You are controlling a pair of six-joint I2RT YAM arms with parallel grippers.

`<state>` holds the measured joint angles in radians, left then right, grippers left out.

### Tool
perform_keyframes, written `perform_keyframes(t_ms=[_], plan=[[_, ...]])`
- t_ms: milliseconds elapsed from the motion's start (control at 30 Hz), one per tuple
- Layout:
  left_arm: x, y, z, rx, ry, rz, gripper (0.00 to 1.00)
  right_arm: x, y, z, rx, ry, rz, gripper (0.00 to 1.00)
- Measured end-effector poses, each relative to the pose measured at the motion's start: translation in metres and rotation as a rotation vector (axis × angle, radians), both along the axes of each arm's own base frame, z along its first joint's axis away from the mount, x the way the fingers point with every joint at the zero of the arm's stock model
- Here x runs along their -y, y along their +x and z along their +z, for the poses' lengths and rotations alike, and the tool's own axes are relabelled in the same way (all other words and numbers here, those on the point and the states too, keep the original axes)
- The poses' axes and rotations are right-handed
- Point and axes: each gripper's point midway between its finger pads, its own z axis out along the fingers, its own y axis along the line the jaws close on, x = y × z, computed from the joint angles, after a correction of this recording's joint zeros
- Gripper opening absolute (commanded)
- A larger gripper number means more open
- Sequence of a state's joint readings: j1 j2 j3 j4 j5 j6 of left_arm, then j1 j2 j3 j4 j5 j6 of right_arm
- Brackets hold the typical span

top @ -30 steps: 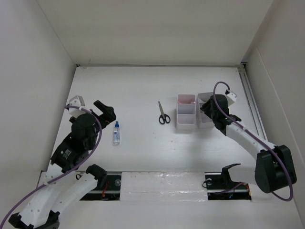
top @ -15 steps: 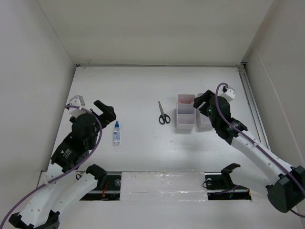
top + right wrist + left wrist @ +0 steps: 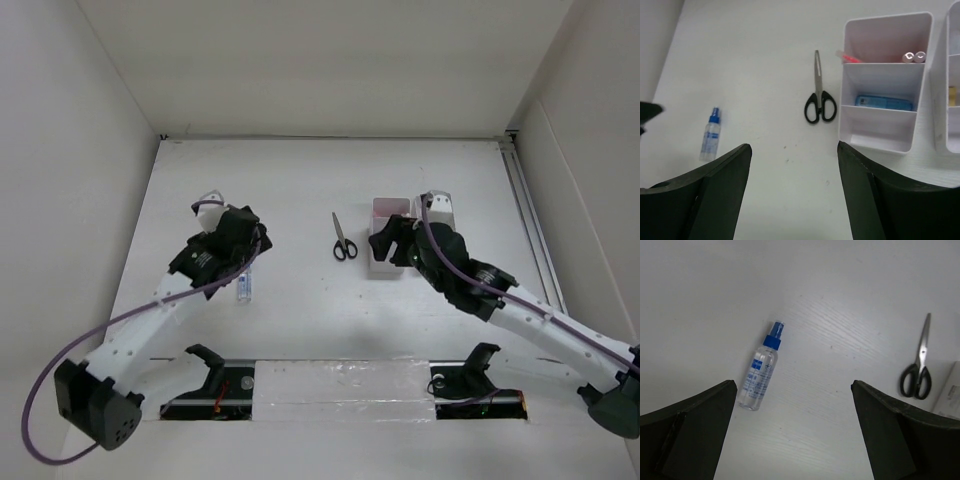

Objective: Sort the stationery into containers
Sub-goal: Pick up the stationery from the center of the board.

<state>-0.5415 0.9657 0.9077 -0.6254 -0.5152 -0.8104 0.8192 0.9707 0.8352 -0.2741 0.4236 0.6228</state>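
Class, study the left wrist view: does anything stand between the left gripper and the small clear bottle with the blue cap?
Nothing visible does. The left gripper hangs open over the clear blue-capped bottle, which lies on its side on the white table. The black-handled scissors lie well apart, toward the right arm.

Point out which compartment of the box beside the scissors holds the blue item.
The middle compartment: a blue item lies across its floor. The far one holds pink pens; the near one looks empty.
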Motion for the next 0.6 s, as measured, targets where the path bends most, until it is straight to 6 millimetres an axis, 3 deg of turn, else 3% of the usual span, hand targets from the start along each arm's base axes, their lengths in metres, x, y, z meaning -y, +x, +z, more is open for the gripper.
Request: perform_keyframes(t_ms=[133,267,433,600], plan=[[0.001,0.009,-0.039,-0.129,0.027,0.045,0.97,-0.007,-0.021,0.025,0.052,0.056,0.072,0.75],[0.002,0.013,-0.060,-0.165,0.013,0.074,0.97,-0.009,-0.036,0.045,0.095,0.109,0.128,0.75],[0.002,0.023,-0.095,-0.234,0.005,0.115,0.94,-0.017,-0.053,0.051,0.101,0.124,0.204,0.75],[-0.005,0.009,-0.127,-0.327,0.028,0.136,0.89,-0.017,-0.069,0.058,0.115,0.149,0.254,0.75]])
